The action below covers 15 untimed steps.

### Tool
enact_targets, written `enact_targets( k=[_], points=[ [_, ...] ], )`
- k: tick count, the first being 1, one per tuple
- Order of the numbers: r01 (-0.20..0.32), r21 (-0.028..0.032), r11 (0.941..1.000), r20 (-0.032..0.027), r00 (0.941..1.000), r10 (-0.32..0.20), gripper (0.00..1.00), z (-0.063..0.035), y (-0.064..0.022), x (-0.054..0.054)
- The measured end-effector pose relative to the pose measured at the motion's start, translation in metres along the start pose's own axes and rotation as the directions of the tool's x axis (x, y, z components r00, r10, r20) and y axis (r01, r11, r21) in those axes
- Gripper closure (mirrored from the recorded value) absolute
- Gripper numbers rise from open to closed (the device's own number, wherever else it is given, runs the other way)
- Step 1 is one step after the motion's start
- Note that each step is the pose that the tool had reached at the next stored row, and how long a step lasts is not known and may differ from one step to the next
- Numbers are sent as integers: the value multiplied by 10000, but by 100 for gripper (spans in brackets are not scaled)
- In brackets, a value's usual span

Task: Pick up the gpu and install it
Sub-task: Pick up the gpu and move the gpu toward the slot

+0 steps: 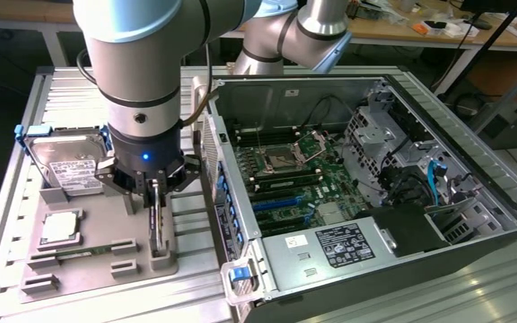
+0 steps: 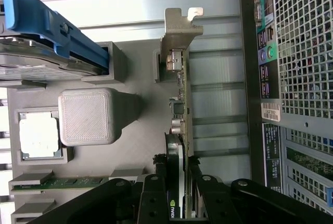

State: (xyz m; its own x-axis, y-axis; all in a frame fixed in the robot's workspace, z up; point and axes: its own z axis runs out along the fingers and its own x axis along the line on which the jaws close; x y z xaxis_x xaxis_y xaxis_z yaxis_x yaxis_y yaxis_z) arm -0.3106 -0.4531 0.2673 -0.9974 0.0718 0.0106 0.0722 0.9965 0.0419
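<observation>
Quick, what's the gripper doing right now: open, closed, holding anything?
Gripper: closed on the graphics card, which stands on edge in the gray tray.

Light falls bright and even from overhead. Beside the computer case (image 1: 420,282), the ribbed metal table (image 1: 70,87) shines pale, close to washing out. The arm (image 1: 142,60) above it carries soft white highlights, and a small blue light (image 1: 146,159) glows on its wrist. Inside the case the motherboard (image 1: 285,182) sits dimmer. Across the table from the case, the floor (image 1: 7,54) goes dark.

In the wrist view the table slats at the top left glare nearly white. The grey block (image 2: 86,116) throws a soft shadow toward the case. The gpu (image 2: 182,94) glints along its bracket, and the gripper (image 2: 177,195) is a black silhouette.
</observation>
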Motion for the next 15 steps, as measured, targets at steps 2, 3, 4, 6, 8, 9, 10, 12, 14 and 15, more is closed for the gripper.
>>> enact_targets(
  k=[2, 3, 4, 6, 8, 9, 10, 12, 14, 15],
  points=[
    [0, 2, 10000, -2, 10000, 0, 73, -11, 0, 0],
    [-1, 1, 10000, -1, 10000, 1, 73, -17, 1, 0],
    [0, 0, 10000, -2, 10000, 0, 73, -34, 2, 1],
    [0, 0, 10000, -3, 10000, 0, 73, -60, 3, 1],
    [0, 1, 10000, -3, 10000, 0, 73, -75, 3, 1],
    [0, 0, 10000, -4, 10000, 0, 73, -83, 4, 1],
    [-1, 0, 10000, -4, 10000, 1, 73, -90, 4, 1],
    [-1, 0, 10000, -5, 10000, 1, 73, -107, 5, 1],
    [0, 0, 10000, -6, 10000, 0, 73, -122, 5, 1],
    [0, 0, 10000, -6, 10000, 0, 73, -130, 6, 1]
  ],
)
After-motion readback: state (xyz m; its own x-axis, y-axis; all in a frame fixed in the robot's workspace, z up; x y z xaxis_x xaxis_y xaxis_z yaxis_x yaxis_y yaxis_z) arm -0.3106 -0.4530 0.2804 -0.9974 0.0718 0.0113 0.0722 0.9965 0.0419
